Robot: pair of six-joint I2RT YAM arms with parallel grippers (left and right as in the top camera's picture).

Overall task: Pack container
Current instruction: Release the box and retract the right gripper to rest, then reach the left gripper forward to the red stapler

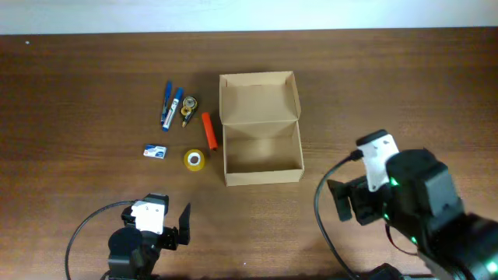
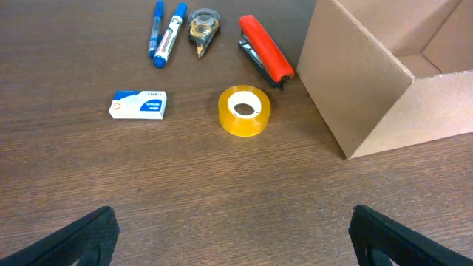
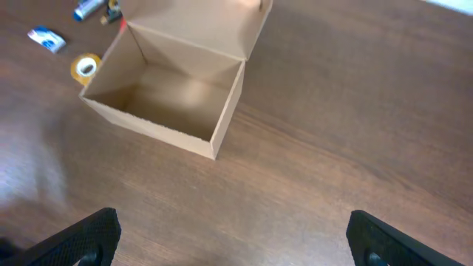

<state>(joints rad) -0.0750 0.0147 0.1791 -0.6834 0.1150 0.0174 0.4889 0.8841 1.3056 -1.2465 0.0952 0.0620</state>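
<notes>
Black fingertips frame the bottom corners of each wrist view. The left gripper (image 2: pixel 236 242) has its jaws spread wide with nothing between them but bare tabletop. The right gripper (image 3: pixel 236 240) is spread just as wide and holds nothing either. Both hang over the near side of the dark brown wooden table (image 1: pixel 78 78).

Just ahead of the left gripper, a roll of yellow translucent tape (image 2: pixel 244 111) lies flat. A small white-and-blue rectangular packet (image 2: pixel 138 104) lies to its left, well apart from it. Beyond the roll sits an orange-red stapler with a dark underside (image 2: pixel 264 50), angled, close to the box's left wall but not touching it. Further left of the stapler are a clear teardrop-shaped correction-tape dispenser (image 2: pixel 203 22), a blue-and-white marker (image 2: pixel 170 35) and a thin blue pen (image 2: pixel 157 28), these two side by side.

The plain brown cardboard box (image 1: pixel 263 177) stands near the middle of the table, right of all the small items. It is open, its hinged flap lid (image 1: pixel 259 97) tipped back on the far side, and its brown inner floor is in plain sight. The right arm sits off to the box's right, nearer the table's front edge, well clear of it.
</notes>
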